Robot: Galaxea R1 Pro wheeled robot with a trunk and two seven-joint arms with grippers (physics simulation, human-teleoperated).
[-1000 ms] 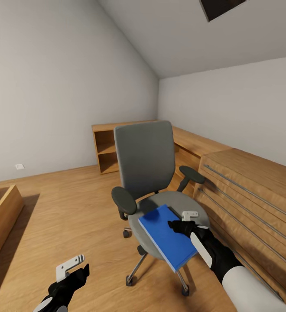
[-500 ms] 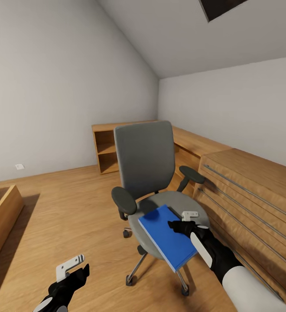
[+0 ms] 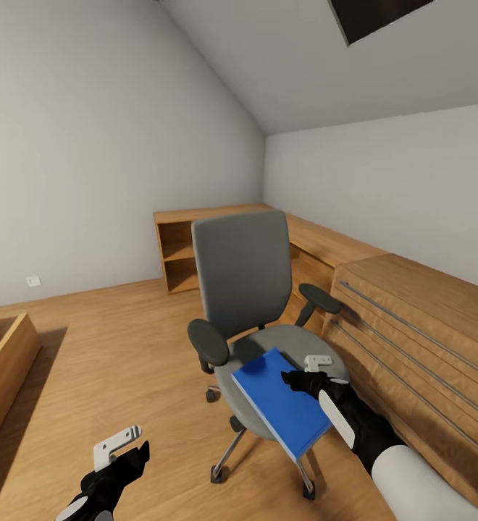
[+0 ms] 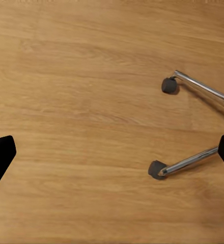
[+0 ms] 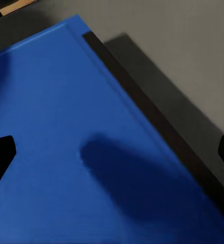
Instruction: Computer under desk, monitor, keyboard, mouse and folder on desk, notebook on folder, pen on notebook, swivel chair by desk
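Note:
The grey swivel chair (image 3: 242, 271) stands mid-room on the wood floor, facing me. A bright blue folder (image 3: 271, 394) lies on its seat and overhangs the front edge. My right gripper (image 3: 305, 369) hovers open just above the folder's right part. In the right wrist view the folder (image 5: 66, 127) spans the space between the fingertips, with a dark strip along its edge and the grey seat (image 5: 183, 61) beyond. My left gripper (image 3: 123, 452) hangs open, low at the chair's left, over bare floor. In the left wrist view it looks down at the chair's chrome legs (image 4: 193, 160) and castors.
Low light-wood cabinets (image 3: 413, 311) run along the right wall, close beside the chair. An open shelf unit (image 3: 177, 253) stands at the back corner. Another wooden piece (image 3: 0, 362) sits at the far left. Wood floor (image 3: 123, 347) stretches left of the chair.
The whole head view has shifted slightly, so the camera moved. The folder keeps its place relative to the chair.

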